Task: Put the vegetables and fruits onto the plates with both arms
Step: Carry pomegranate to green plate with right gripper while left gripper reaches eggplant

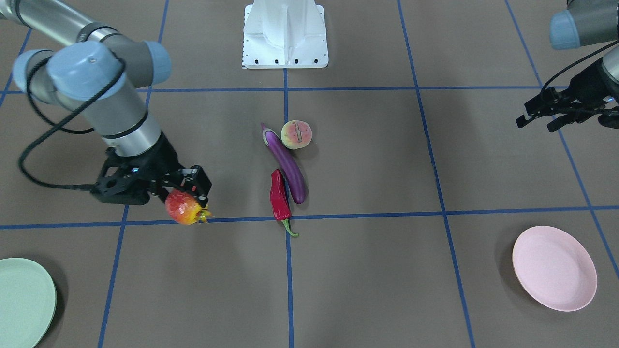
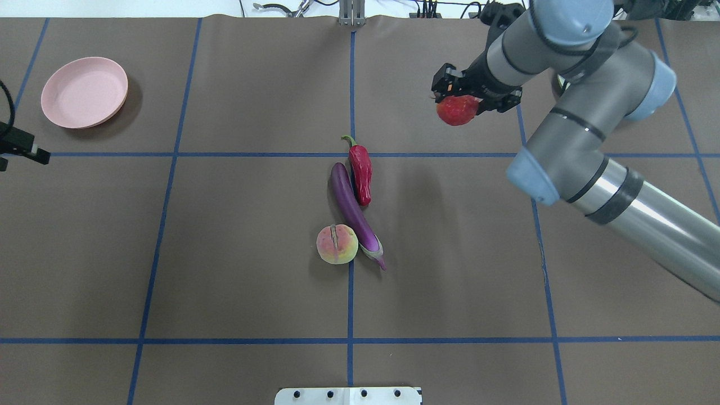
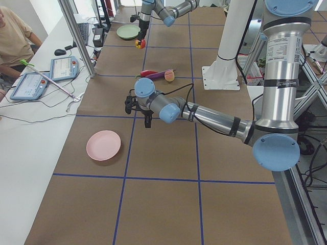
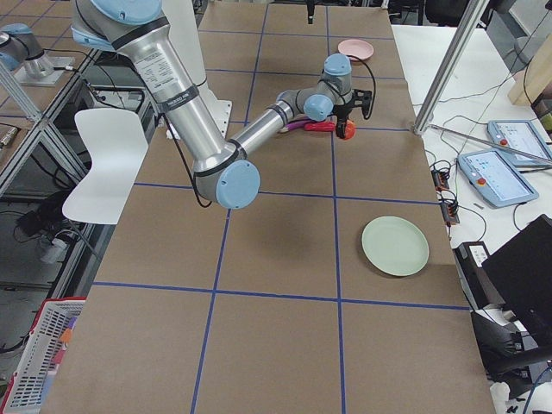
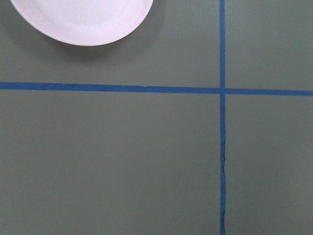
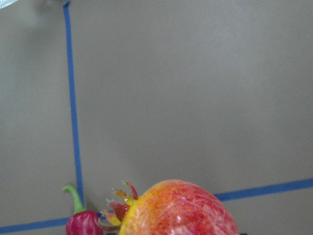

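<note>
I see my right arm bent low, its gripper (image 1: pixel 189 199) clamped on the bumpy fruit (image 1: pixel 182 208), beside the chili pepper (image 1: pixel 279 200). The left gripper (image 1: pixel 536 124) hovers pointing down, fingers seemingly spread, empty.

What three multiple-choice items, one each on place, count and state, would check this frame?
1. The peach lies: A) alone at a far corner; B) beside the eggplant's cap end; C) hanging in mid-air.
2. Plates holding food: A) none; B) one; C) two.
3. The right gripper is: A) open, empty; B) shut, empty; C) shut on the pomegranate.
Answers: 1 B, it sits by the purple cap; 2 A, the pink plate and green plate are bare; 3 C, its fingers clamp the crowned fruit.
</note>
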You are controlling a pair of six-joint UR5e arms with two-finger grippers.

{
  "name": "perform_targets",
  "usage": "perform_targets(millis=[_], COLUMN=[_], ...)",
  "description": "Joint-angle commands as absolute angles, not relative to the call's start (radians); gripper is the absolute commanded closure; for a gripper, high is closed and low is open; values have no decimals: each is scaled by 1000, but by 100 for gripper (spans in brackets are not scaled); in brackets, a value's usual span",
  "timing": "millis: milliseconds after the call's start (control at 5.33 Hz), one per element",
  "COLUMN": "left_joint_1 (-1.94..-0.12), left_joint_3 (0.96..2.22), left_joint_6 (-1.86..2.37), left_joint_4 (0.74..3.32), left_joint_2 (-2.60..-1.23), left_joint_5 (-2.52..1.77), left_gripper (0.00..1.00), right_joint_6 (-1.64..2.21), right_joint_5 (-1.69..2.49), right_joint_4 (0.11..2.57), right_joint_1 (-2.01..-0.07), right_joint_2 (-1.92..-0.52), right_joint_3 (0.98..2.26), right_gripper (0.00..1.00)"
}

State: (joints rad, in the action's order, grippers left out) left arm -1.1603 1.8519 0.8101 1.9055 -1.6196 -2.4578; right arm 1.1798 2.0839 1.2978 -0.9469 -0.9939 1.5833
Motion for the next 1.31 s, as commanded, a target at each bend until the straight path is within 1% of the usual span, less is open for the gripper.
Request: perform_targets(millis=[0, 188, 375, 562, 750, 938, 1125], left_joint_1=[-987, -917, -850, -803, -752, -694, -665], left_joint_3=[1844, 1818, 1746, 1682, 1587, 1451, 1351], left_joint_6=[1057, 1166, 1293, 1354, 1380, 1435, 1462], left_joint_4=[1896, 1896, 1884, 1873, 1873, 1873, 1875], left_joint_2=[-1754, -1826, -1962, -2061, -2156, -2287, -2392], left_joint_5=[-2328, -2286, -2266, -2200, -2182, -2124, -2115], left_gripper=[0, 0, 0, 0, 0, 0, 0], right_joint_6=[884, 744, 692, 690, 695, 695, 695], right_joint_5=[2212, 2223, 2214, 2151, 2134, 2131, 2132], right_joint_4=[1295, 1296, 1289, 1281, 1178, 1146, 1134], right_joint_1=[-1171, -1243, -1277, -1279, -1273, -1263, -1255], right_joint_2=[-1011, -1012, -1009, -1005, -1003, -1005, -1005], right_joint_3=[1394, 1282, 1149, 1047, 928, 896, 903], right_gripper=[100, 100, 100, 100, 100, 57, 1])
